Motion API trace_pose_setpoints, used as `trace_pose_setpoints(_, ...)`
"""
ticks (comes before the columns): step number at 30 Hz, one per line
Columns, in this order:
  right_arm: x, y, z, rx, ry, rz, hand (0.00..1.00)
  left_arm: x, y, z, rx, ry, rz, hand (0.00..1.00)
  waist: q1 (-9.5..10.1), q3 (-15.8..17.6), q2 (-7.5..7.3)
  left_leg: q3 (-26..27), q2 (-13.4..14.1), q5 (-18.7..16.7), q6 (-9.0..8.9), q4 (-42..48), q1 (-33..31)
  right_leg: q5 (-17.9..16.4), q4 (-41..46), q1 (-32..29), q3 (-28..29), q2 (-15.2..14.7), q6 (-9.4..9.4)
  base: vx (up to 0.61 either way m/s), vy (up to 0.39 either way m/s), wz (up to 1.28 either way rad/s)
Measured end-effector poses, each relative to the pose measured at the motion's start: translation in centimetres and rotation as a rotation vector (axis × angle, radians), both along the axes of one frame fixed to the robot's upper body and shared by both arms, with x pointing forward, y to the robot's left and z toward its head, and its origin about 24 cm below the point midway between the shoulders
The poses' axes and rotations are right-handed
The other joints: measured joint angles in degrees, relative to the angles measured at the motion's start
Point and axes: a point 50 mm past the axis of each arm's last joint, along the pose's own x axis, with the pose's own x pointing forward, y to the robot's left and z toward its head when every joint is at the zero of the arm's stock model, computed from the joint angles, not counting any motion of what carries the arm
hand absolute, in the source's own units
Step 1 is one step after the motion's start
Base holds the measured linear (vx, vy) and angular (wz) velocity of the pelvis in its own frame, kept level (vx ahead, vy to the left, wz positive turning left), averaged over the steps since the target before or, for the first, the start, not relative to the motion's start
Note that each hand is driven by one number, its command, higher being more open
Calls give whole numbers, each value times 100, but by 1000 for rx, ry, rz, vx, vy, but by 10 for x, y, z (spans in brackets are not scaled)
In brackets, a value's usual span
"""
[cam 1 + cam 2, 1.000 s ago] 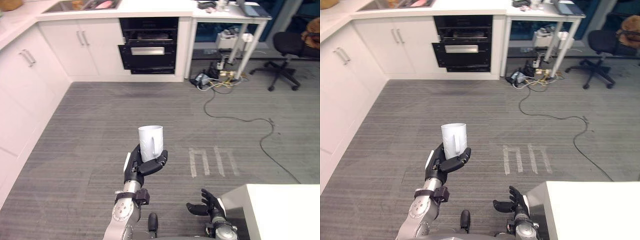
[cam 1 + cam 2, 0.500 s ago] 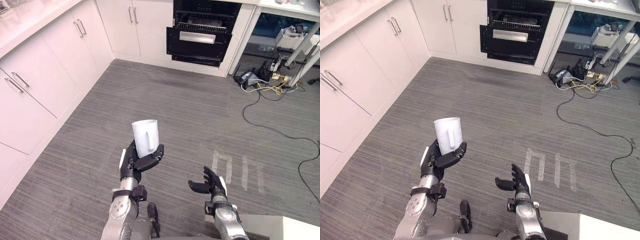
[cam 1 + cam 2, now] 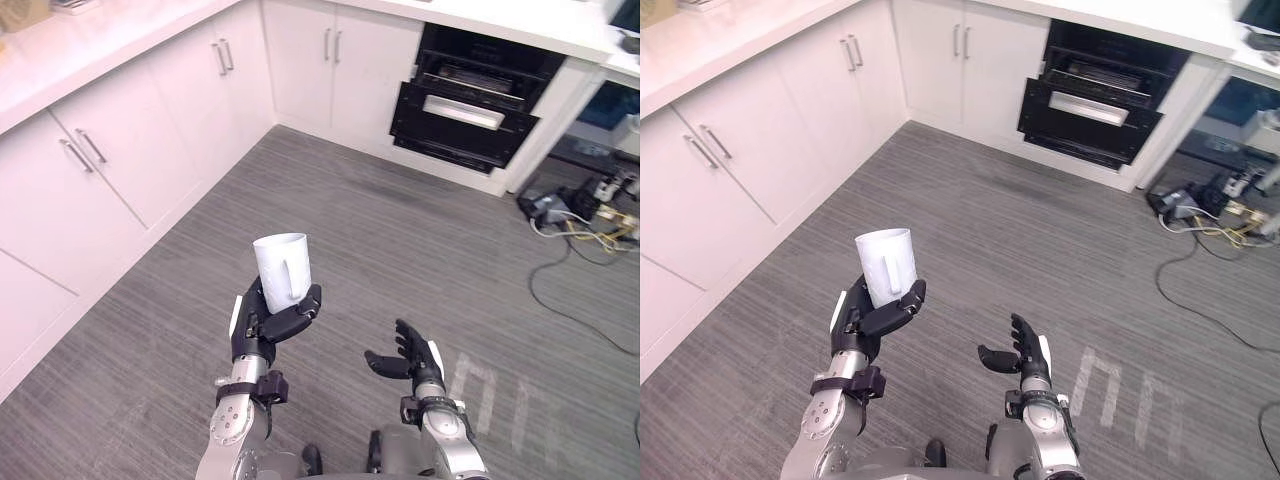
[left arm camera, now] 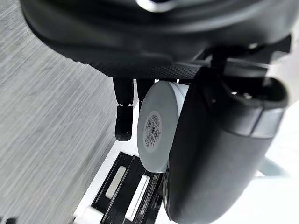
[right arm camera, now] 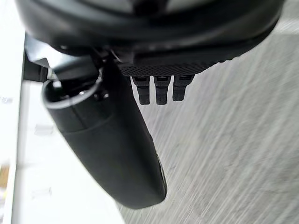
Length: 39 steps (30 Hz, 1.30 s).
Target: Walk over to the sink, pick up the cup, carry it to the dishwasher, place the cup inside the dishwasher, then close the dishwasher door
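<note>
While its fingers and thumb curl round the lower part of a white ceramic cup [image 3: 282, 272] with a side handle, the robot's left hand [image 3: 262, 325] holds the cup upright, mouth up, just left of the frame's centre and above the grey wood-grain floor [image 3: 400, 240]. From the left wrist, the cup's round base [image 4: 156, 126] with a small printed label shows between thumb and fingers. Low and right of centre, the right hand [image 3: 412, 362] has its fingers loosely spread and holds nothing. At the upper right stands a black dishwasher [image 3: 468, 118], well apart from the cup, its door tilted partly open. White cupboard fronts [image 3: 150, 150] with slim metal handles run under a white bench [image 3: 90, 50] along the left and top.
</note>
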Motion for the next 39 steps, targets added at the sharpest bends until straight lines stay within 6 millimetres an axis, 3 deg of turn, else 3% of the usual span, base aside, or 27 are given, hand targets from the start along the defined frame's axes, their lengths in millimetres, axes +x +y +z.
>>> trace_pose_setpoints(1, -3, 2, -2, 0, 9, 7, 90, 0, -4, -2, 1, 6, -20, 30, -58, -23, -25, -120, 5, -232, -182, 194, 79, 908, -366, 153, 2, 7, -161, 459, -124, 121)
trace_pose_setpoints(2, -5, 1, -3, -2, 16, 11, 90, 0, -6, -5, -5, 17, -22, 30, -69, -36, 76, -138, 116, -365, -261, 358, 74, 957, -307, 230, -125, 44, -101, 390, -115, 94)
trace_pose_setpoints(3, -7, 1, -3, -4, 20, 16, 90, -1, -8, -7, -11, 29, -23, 30, -54, -71, 152, -105, 229, -444, -373, 607, 1, 873, -377, 347, -216, 120, -147, 396, -126, 38)
trace_pose_setpoints(5, -11, 8, 4, 6, -14, 45, 90, -6, -6, -10, -27, 51, -1, 30, 78, -25, 259, 311, 672, -414, -502, 2528, -606, 746, -684, 915, -367, 411, -304, 531, -184, 7)
trace_pose_setpoints(6, -13, 14, 11, 16, -46, 67, 90, -9, -5, -12, -34, 59, 11, 30, 198, 0, 293, 616, 1070, -353, -564, 3792, -1054, 669, -840, 1283, -346, 609, -422, 475, -163, -22)
trace_pose_setpoints(8, -12, 19, 22, 31, -98, 72, 90, -13, -4, -12, -40, 67, 20, 30, 302, 5, 287, 830, 1533, -412, -493, 4661, -1509, 539, -1058, 1774, -288, 750, -518, 458, -98, -30)
trace_pose_setpoints(10, -5, 18, 33, 35, -160, 64, 90, -15, -5, -8, -54, 48, 16, 30, 353, 3, 284, 952, 1706, -503, -525, 4588, -1966, 392, -1146, 1985, -151, 730, -514, 420, -5, -27)
trace_pose_setpoints(13, 1, 12, 35, 26, -176, 44, 90, -15, -7, -7, -65, 40, 9, 30, 447, 10, 269, 898, 1549, -544, -530, 3156, -2308, 234, -1404, 2370, -7, 545, -393, 325, 145, -16)
trace_pose_setpoints(14, 1, 8, 33, 20, -163, 33, 90, -15, -6, -7, -62, 40, 9, 30, 449, 27, 237, 762, 1351, -435, -617, 2425, -2373, 135, -1479, 2522, 7, 423, -291, 358, 236, 0)
trace_pose_setpoints(16, 1, 2, 23, 3, -118, 16, 90, -14, -5, -7, -58, 40, 14, 30, 471, 22, 240, 556, 1085, 182, -675, 1525, -2396, -8, -1568, 2731, 78, 257, -150, 386, 284, -15)
trace_pose_setpoints(17, -2, 0, 16, -4, -85, 7, 90, -14, -3, -7, -54, 41, 21, 30, 544, -17, 265, 582, 980, 899, -525, 1356, -2229, -117, -1583, 2844, 226, 156, -15, 423, 351, -28)
trace_pose_setpoints(18, -3, 1, 12, -2, -61, 7, 90, -12, 1, -7, -43, 37, 33, 30, 520, -37, 168, 677, 861, 789, -285, 1608, -2252, -203, -1566, 2906, 321, -12, 55, 519, 419, -25)
trace_pose_setpoints(21, -3, 7, 10, 21, -52, 10, 90, -9, 9, -6, -9, 29, 52, 30, 534, -42, 27, 922, 783, 253, -123, 1924, -2167, -213, -770, 2620, 510, -171, 138, 428, 331, -29)
trace_pose_setpoints(22, -2, 15, 11, 48, -58, 13, 90, -10, 12, -7, 17, 36, 46, 30, 483, -13, -36, 1057, 724, 45, -36, 1855, -1847, 1, 530, 2108, 550, -292, 564, 356, 275, -41)
trace_pose_setpoints(24, -2, 20, 11, 64, -56, 16, 90, -11, 13, -8, 43, 39, 37, 30, 409, -19, -50, 1133, 715, -116, 34, 1729, -1429, 45, 1743, 1657, 559, -368, 713, 306, 185, -28)
trace_pose_setpoints(25, -1, 23, 12, 74, -60, 21, 90, -11, 13, -8, 41, 39, 39, 30, 387, -24, -53, 1201, 737, -228, 51, 1562, -1064, -21, 2376, 1322, 428, -374, 590, 326, 161, -28)
trace_pose_setpoints(27, 1, 29, 16, 88, -79, 30, 90, -11, 13, -4, 39, 23, 42, 30, 333, -47, -71, 1309, 817, -426, 94, 1285, -544, -173, 2640, 777, 25, -342, 320, 307, 79, -33)
trace_pose_setpoints(29, 3, 33, 19, 96, -96, 35, 90, -10, 13, 1, 35, -2, 45, 30, 320, -83, -87, 1426, 881, -565, 13, 1128, -255, -282, 2189, 319, -384, -316, 131, 289, 5, -33)
trace_pose_setpoints(31, 5, 35, 21, 96, -103, 48, 90, -9, 14, 2, 38, -12, 48, 30, 289, -122, -143, 1506, 910, -627, -141, 990, -16, -265, 1428, 57, -647, -257, 80, 405, -32, -24)
trace_pose_setpoints(32, 8, 35, 21, 88, -106, 57, 90, -8, 14, 1, 41, -10, 49, 30, 202, -131, -157, 1512, 927, -684, -240, 825, 185, -99, 673, -59, -776, -184, -47, 422, -51, -9)
trace_pose_setpoints(33, 11, 33, 20, 76, -100, 65, 90, -7, 14, 0, 43, -5, 53, 30, 132, -175, -206, 1523, 939, -738, -372, 644, 389, 391, -288, -49, -772, -43, -139, 568, -69, 4)
trace_pose_setpoints(34, 11, 31, 18, 65, -92, 68, 90, -7, 13, -1, 42, 0, 52, 30, 90, -176, -191, 1493, 948, -786, -464, 593, 500, 980, -512, 4, -761, 43, -247, 561, -38, 4)
trace_pose_setpoints(35, 10, 25, 13, 41, -66, 72, 90, -6, 8, -7, 34, 25, 42, 30, 59, -234, 64, 1416, 1128, -873, -618, 527, 663, 1263, -524, 122, -843, 232, -426, 688, -34, -4)
trace_pose_setpoints(36, 10, 20, 10, 22, -45, 71, 90, -5, 6, -11, 26, 41, 41, 30, 44, -278, 204, 1368, 1270, -789, -759, 643, 661, 1128, -556, 221, -894, 355, -542, 572, -21, -7)
trace_pose_setpoints(37, 9, 18, 10, 15, -39, 70, 90, -4, 4, -12, 19, 45, 42, 30, 37, -267, 237, 1296, 1317, -703, -839, 800, 631, 1086, -603, 303, -921, 388, -557, 541, -58, -6)
trace_pose_setpoints(38, 4, 14, 6, 6, -18, 66, 90, -3, 0, -15, 0, 64, 48, 30, 31, -262, 248, 1140, 1391, -393, -930, 1469, 486, 1026, -817, 643, -949, 458, -592, 528, -79, 1)
trace_pose_setpoints(39, -3, 13, 5, 8, -10, 56, 90, -4, -1, -17, -20, 78, 64, 30, 49, -240, 256, 1071, 1539, 193, -926, 2663, 149, 995, -1140, 1179, -933, 514, -620, 520, -70, -1)
